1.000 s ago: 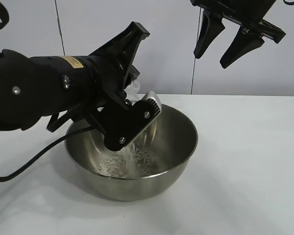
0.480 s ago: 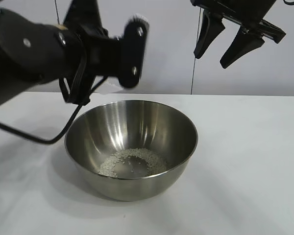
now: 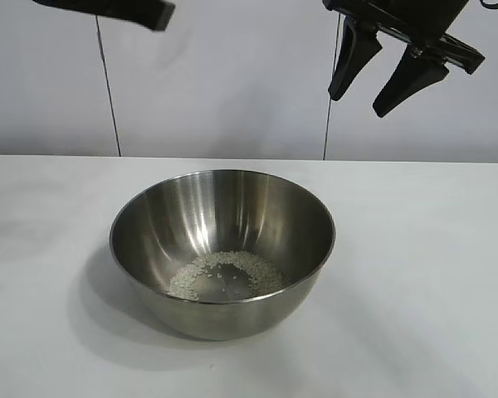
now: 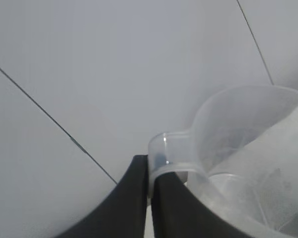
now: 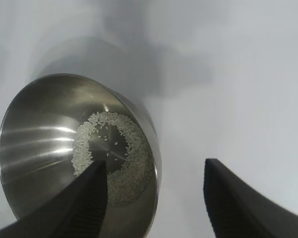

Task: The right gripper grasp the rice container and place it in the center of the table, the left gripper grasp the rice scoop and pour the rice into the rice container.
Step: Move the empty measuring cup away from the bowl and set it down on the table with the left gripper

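i see the rice container standing upright near the middle of the table, with the rice lying as a thin ring of white grains across its bottom. my right gripper hangs high above the table, to the right of the bowl and well apart from it, its jaws spread and holding nothing; from its wrist view the bowl sits at the left, partly behind the left finger. my left gripper is up at the top left, mostly out of the exterior view. its jaws are clenched on the handle of the rice scoop, which looks empty against the wall.
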Action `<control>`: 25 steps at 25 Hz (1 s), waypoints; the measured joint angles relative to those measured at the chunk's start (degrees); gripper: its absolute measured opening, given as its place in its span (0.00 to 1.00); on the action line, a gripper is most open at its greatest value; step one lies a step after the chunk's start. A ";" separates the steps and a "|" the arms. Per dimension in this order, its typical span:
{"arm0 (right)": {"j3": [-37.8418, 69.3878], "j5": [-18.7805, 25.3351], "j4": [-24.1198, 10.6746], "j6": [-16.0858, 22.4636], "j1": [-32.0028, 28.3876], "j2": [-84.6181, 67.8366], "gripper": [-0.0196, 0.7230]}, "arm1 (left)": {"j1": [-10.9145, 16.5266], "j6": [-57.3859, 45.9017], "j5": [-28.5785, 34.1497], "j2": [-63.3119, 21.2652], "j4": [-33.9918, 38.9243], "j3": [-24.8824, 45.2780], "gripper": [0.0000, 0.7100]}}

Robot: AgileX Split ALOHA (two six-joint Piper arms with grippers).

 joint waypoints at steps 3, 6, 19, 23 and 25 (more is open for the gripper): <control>0.00 0.00 0.00 0.00 0.00 0.00 0.56 | 4.70 -11.01 7.71 -2.45 0.00 0.00 0.01; 0.00 0.00 0.01 0.00 0.00 0.00 0.56 | 10.48 -18.30 15.93 -4.06 0.06 0.00 0.01; 0.00 0.00 0.11 -0.02 0.00 0.00 0.56 | 27.34 -28.73 16.73 -4.39 17.34 9.70 0.01; 0.00 -0.05 0.12 -0.02 0.00 0.00 0.56 | 27.51 -44.00 -0.46 -2.53 33.97 19.78 0.01; 0.00 -0.05 0.23 -0.07 0.00 0.00 0.56 | 27.51 -51.38 -6.49 0.56 41.99 23.50 0.01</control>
